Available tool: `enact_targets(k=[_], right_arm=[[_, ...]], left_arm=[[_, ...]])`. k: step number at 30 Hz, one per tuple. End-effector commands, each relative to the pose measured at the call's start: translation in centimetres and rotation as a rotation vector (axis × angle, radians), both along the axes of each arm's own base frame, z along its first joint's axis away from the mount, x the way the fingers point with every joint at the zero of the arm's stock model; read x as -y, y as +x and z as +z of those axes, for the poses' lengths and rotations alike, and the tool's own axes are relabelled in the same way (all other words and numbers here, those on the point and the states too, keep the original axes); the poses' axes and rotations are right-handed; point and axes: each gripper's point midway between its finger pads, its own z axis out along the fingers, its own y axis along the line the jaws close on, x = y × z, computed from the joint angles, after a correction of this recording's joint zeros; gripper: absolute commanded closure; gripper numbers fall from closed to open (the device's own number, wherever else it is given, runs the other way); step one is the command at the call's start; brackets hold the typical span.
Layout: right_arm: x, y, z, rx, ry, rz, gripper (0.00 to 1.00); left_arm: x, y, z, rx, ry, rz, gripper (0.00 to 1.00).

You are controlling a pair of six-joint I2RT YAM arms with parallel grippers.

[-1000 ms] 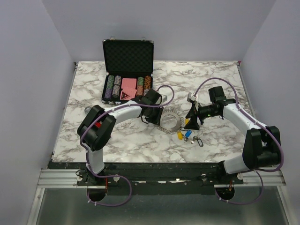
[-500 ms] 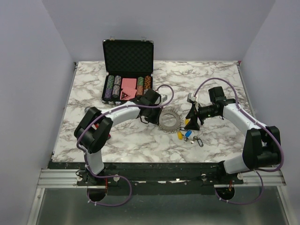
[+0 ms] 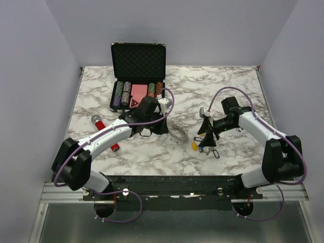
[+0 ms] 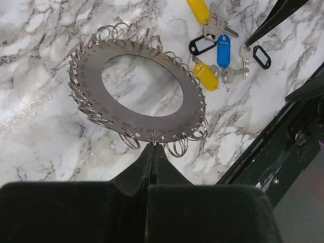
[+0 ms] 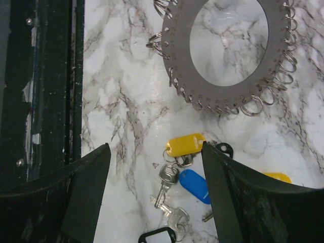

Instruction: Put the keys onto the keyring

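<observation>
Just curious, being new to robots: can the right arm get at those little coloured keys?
Probably yes. The right gripper hangs open directly over the keys, with nothing between them. The keyring, pinched at its rim by the left gripper, is off to the side, clear of the way.

case: open, lid upright, far side of table
chips: stacked in case
red cylinder: lying on marble table
</observation>
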Motion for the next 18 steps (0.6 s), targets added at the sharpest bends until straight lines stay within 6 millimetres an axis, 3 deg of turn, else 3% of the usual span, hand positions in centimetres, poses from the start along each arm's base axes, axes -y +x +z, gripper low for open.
enact_targets(k=[1,11,18], right_arm=[[-1.5,-1.4,1.2,0.026,0.063,0.105,0.20],[-4.6,-2.6,1.6,0.192,-0.023,0.318,0.20],[-6.3,-2.3,3.4,0.253,-0.023,0.401,0.20]], left_arm=[[-0.3,-2.1,1.3,-0.025,-0.072,-0.025,1.00],[-1.0,-5.0,2.4,-0.057,-0.185,-0.017,1.00],[-0.5,-5.2,2.9,-0.085,-0.249,0.008,1.00]])
